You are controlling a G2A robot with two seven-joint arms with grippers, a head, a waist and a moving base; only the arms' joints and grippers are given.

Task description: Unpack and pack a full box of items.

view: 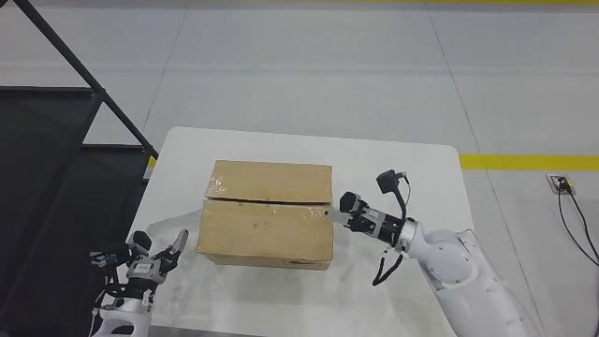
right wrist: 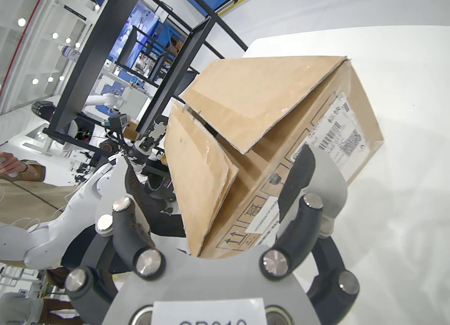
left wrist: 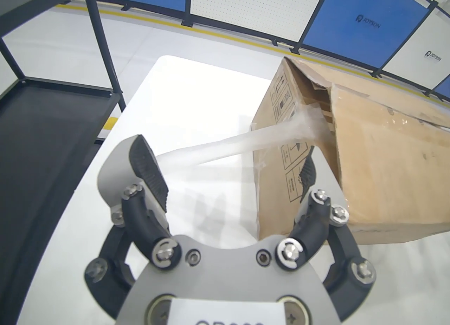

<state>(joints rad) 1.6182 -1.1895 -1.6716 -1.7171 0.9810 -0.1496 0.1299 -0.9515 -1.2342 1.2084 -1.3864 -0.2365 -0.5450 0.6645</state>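
Opening the box (view: 269, 213) looks like the step in hand: it sits mid-table (view: 412, 164), flaps slightly raised. A strip of clear tape (left wrist: 228, 145) runs from its end seam to one finger of the left pincer (left wrist: 225, 154), whose jaws stand apart. The right pincer (view: 344, 208), also apart, is at the opposite end; next, I judge, it needs to open the near flap.
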